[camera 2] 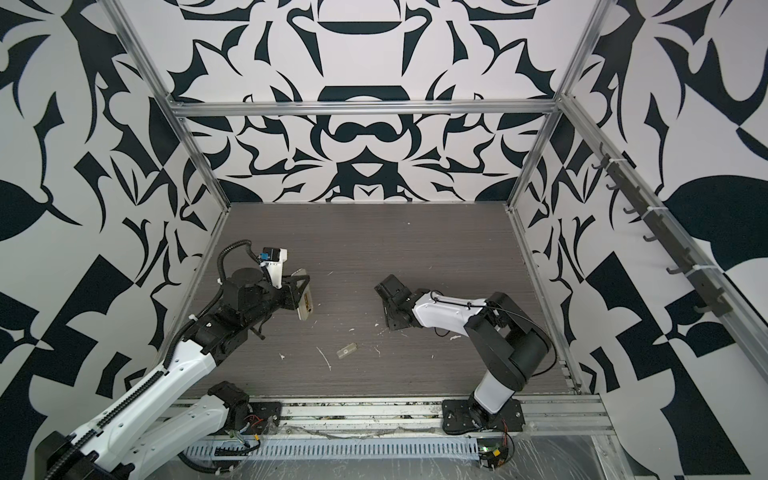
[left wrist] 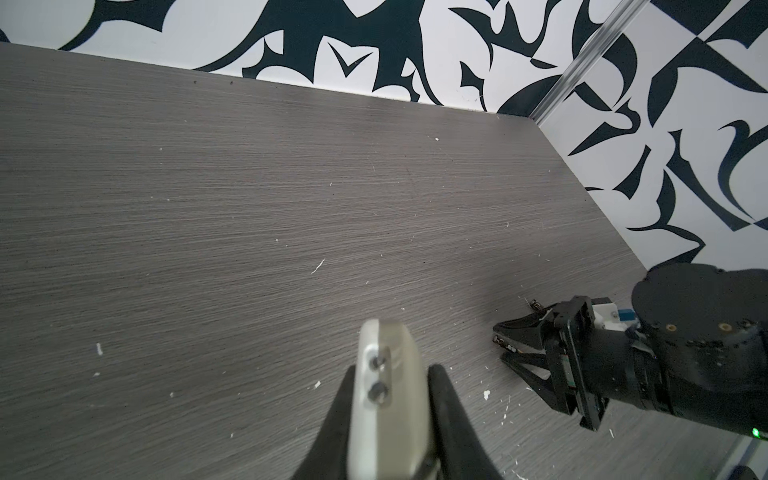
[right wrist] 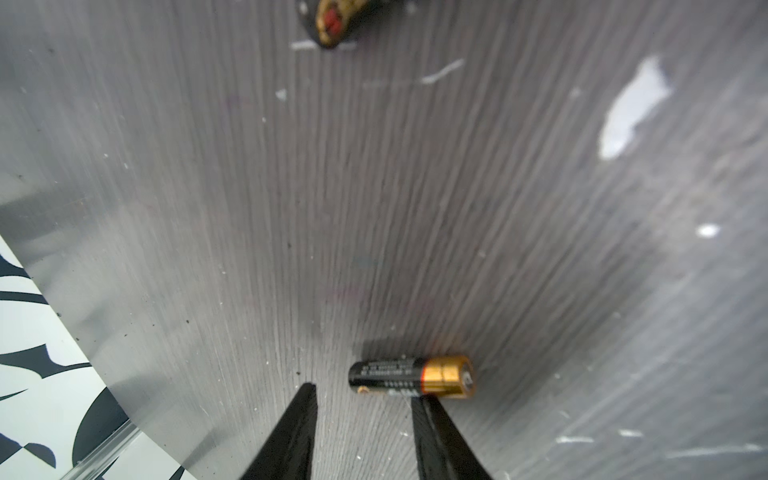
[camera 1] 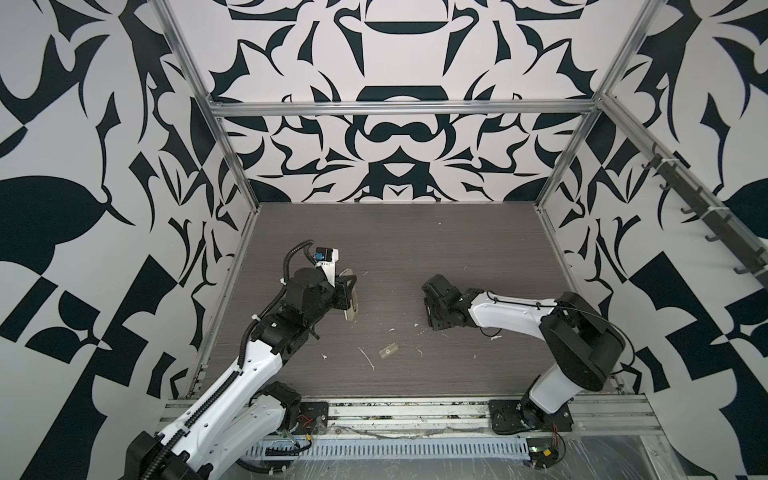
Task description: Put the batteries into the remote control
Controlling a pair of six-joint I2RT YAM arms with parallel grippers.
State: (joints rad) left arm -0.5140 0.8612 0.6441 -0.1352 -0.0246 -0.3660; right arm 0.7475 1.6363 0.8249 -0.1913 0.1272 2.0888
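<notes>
You had the left gripper [left wrist: 390,419] clamped across the middle of the remote control [left wrist: 380,386], with a black finger pressed on each long side of the handset. The end with two small round fittings stuck out past the fingertips. In both top views the remote sat at about 9 o'clock from the middle of the table [camera 1: 457,249], its long axis running roughly from 12 to 6 o'clock. It looked raised off the wood rather than resting on it.

Your right gripper [right wrist: 365,401] was low over the table at about 3 o'clock, jaws parted with nothing between them. One battery [right wrist: 411,376], black with a copper-gold end, lay flat on the surface, crosswise just past the fingertips. Its near side was right at the tip of one finger, though the blur hid whether they touched. The second battery [right wrist: 332,20] lay farther out ahead of that gripper, well apart from the first, blurred and cut off by the frame edge.

A small translucent cover piece [camera 1: 387,350] lay alone at about 6 o'clock, well apart from both grippers. White scraps [camera 1: 368,358] were scattered on the table around it.
</notes>
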